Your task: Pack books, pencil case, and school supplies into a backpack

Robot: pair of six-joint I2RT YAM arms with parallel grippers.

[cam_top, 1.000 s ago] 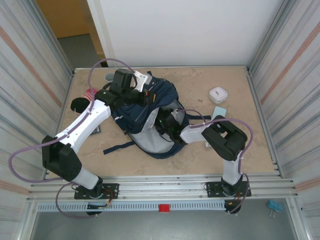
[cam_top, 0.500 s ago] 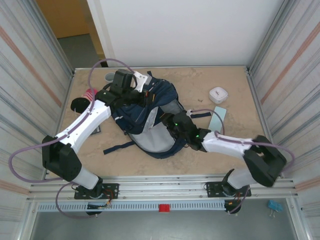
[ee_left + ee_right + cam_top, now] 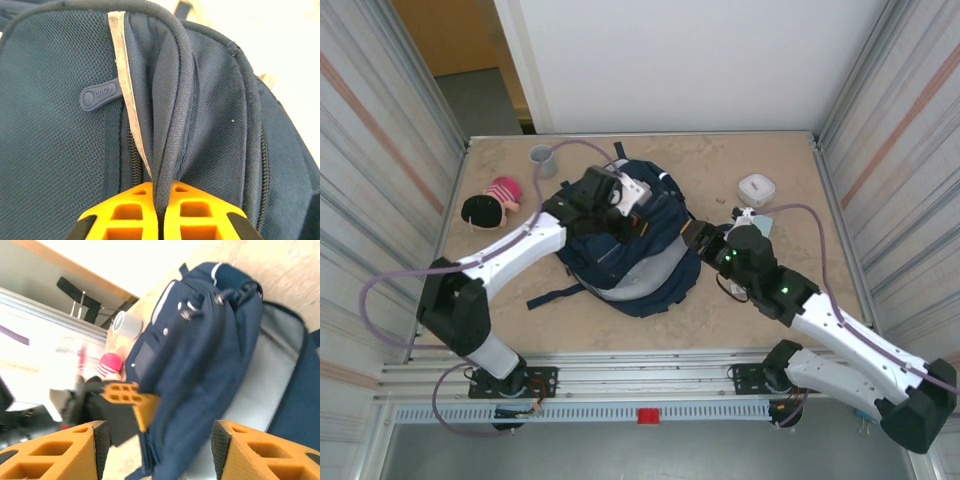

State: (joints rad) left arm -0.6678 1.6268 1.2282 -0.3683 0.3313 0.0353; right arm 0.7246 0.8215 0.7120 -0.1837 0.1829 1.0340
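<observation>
The left pincer point(image 3: 160, 202) is clamped tight on a piped fold of the backpack point(image 3: 55, 130). The fabric runs straight up from between its orange fingers point(image 3: 125, 212) (a small rubber zip tab point(image 3: 100, 96) sits just left of that fold). The right pincer point(image 3: 159, 450) stands wide apart with nothing between its fingers. The backpack lies just ahead of it on the tabletop point(image 3: 700, 165), with a pale cup point(image 3: 127, 325) beyond.

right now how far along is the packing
Done: whether anything is inside the backpack cannot be told. In hand: the left gripper pinches its rim; the right gripper is open beside it. Left: white box, teal flat item, grey cup and pink toy sit unpacked.
</observation>
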